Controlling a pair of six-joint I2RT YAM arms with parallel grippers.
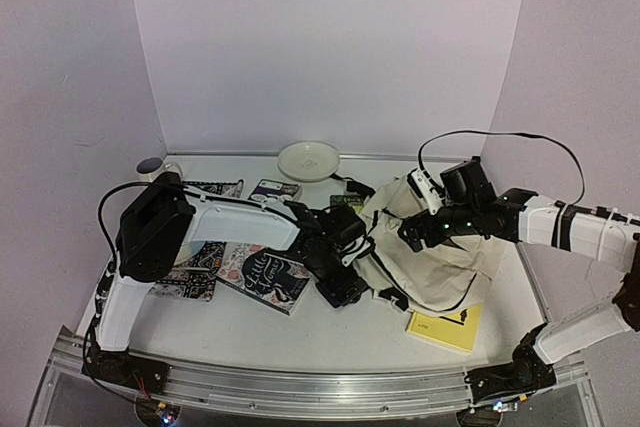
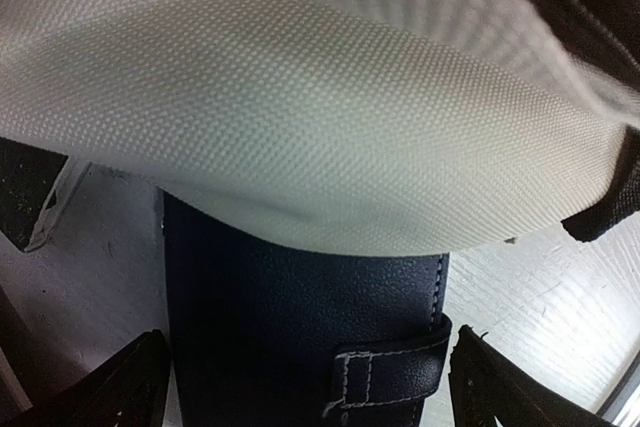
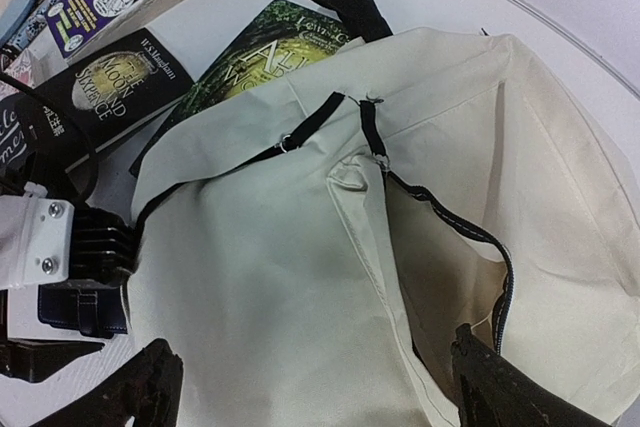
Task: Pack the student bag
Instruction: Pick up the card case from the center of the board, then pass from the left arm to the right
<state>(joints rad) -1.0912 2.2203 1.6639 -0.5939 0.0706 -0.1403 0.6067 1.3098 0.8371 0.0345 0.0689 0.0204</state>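
The student bag [image 1: 440, 257] is a cream fabric backpack with black straps, lying crumpled right of centre. Seen from the right wrist, the bag [image 3: 280, 247] has its dark zipper [image 3: 470, 232] parted over an opening. My right gripper [image 3: 320, 397] hangs open just above the cloth, its right fingertip [image 3: 500, 387] at the opening's edge. My left gripper [image 1: 340, 282] is at the bag's left edge. In the left wrist view it [image 2: 305, 397] stands open astride a navy leather case [image 2: 300, 327] with a stitched strap. The case's far end is tucked under the bag's fabric [image 2: 300, 117].
Books lie left of the bag: a dark "Little Women" one [image 1: 268, 277], a patterned one [image 1: 200, 267], a green one [image 3: 265, 57] and a black one [image 3: 110, 87]. A yellow book [image 1: 445, 327] lies at front right. A white plate [image 1: 308, 160] and a mug [image 1: 152, 167] stand at the back.
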